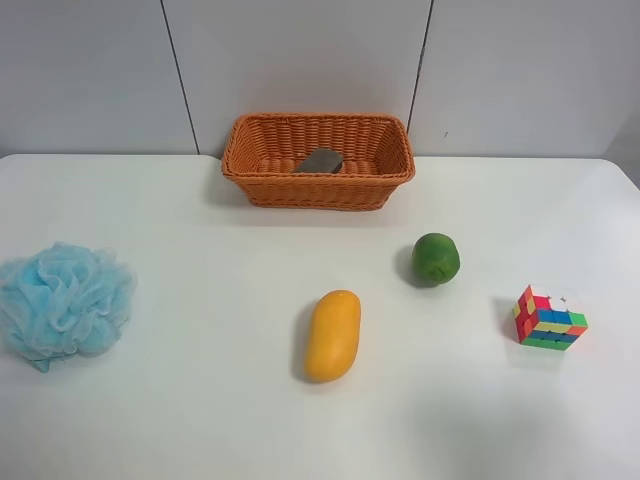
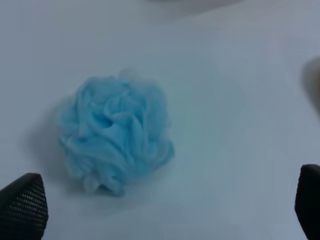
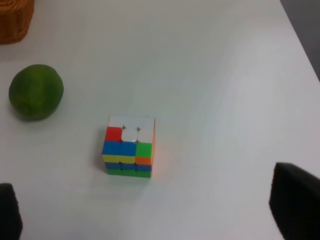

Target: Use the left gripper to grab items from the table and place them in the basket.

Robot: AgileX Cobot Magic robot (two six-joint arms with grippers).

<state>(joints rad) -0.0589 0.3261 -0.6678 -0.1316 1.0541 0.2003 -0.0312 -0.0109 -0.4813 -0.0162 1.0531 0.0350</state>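
The orange wicker basket (image 1: 318,160) stands at the far middle of the white table (image 1: 200,420). A grey block (image 1: 320,161) lies inside it. On the table lie a fluffy light-blue bath pouf (image 1: 62,298), a yellow mango (image 1: 333,334), a green round fruit (image 1: 436,258) and a multicoloured puzzle cube (image 1: 548,318). No arm shows in the exterior high view. In the left wrist view the left gripper (image 2: 165,210) is open and empty, its fingertips (image 2: 24,206) wide apart short of the pouf (image 2: 116,134). In the right wrist view the right gripper (image 3: 152,207) is open and empty, short of the cube (image 3: 130,146).
A grey panelled wall (image 1: 300,60) rises behind the table. The right wrist view shows the green fruit (image 3: 36,91), a corner of the basket (image 3: 15,20) and the table's edge (image 3: 300,35) with dark floor beyond it.
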